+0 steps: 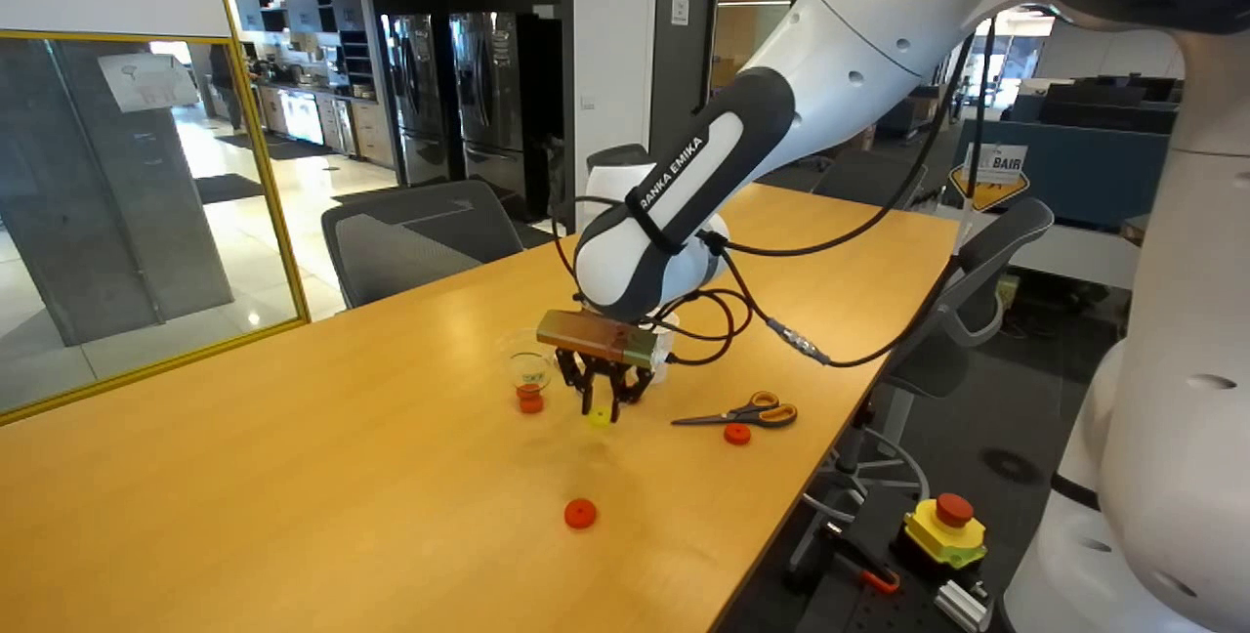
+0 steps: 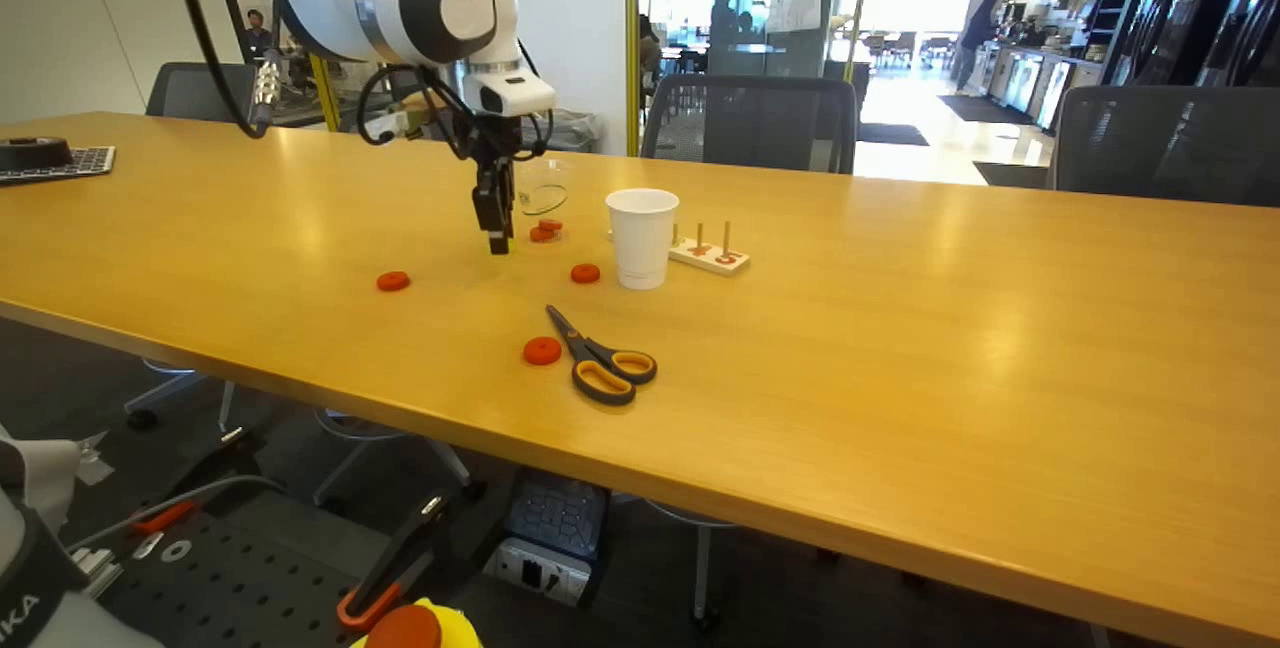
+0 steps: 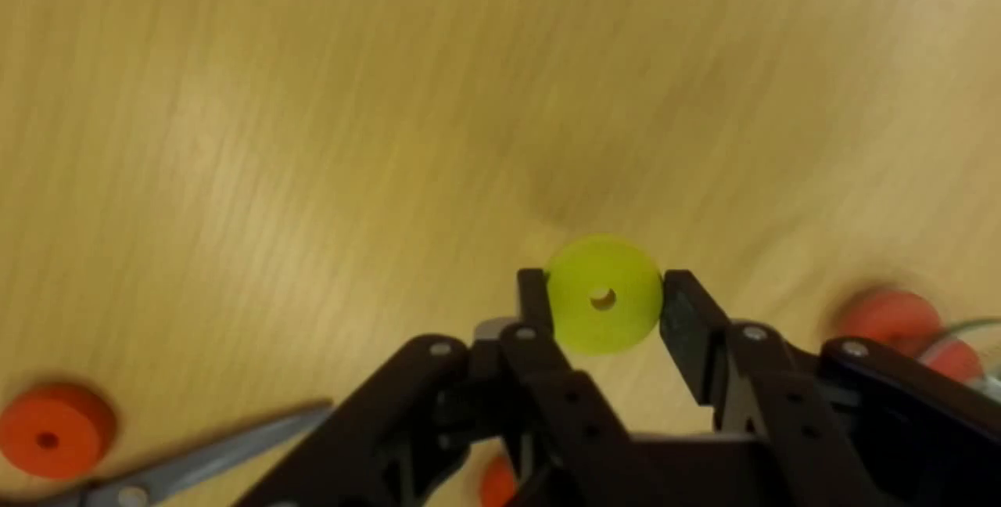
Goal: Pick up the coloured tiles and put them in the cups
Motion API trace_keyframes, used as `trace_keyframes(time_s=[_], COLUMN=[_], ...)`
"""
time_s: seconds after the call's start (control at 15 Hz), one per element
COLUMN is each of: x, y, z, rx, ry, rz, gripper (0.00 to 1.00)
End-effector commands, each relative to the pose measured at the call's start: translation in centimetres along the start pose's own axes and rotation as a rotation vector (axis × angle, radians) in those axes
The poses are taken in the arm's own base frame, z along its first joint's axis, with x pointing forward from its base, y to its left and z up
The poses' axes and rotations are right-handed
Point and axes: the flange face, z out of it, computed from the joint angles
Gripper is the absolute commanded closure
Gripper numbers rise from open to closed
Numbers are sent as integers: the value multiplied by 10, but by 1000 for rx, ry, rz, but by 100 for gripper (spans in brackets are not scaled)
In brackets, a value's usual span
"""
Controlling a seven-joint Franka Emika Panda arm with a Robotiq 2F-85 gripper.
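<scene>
Scissors (image 2: 596, 352): Orange-handled, they lie nearest on the table (image 2: 950, 328) in an exterior view, blades pointing far and left.
Nearest red tile (image 2: 542, 351): It lies flat, just left of the scissors.
White cup (image 2: 642, 238): Opaque, it stands upright beyond the scissors, its floor out of sight.
Middle red tile (image 2: 585, 273): It rests flat, just left of the white cup.
Left red tile (image 2: 393, 281): It lies alone, well apart on the left.
Peg board (image 2: 708, 255): It sits on the right, partly hidden behind the white cup.
Gripper (image 3: 607, 292): Left of the white cup and farther back, it grasps the yellow tile (image 3: 602, 327), one fingertip against each side of the rim.
Yellow tile's height: It hangs above the table, held clear of the surface.
Yellow tile's handling: It looks light, stiff and hard to damage, probably wood or plastic; the smooth, curved rim could slip or pivot under a lopsided pinch.
Best hold: Opposite points of the rim, in line with the central hole, seem right, about where the fingertips sit.
Far red tiles (image 2: 542, 234): Two overlap in view, beyond the gripper to its right.
Clear cup (image 2: 543, 190): It shows close behind the far red tiles; whether it holds any cannot be told.
</scene>
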Motion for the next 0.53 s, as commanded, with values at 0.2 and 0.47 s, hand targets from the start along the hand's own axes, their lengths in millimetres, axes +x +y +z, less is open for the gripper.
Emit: trace_keyframes(time_s=[0.2,0.47], x=[57,92], y=[-36,-29], z=[-86,-98], rx=[134,84], ry=[212,317], rz=[-62,-126], gripper=[75,75])
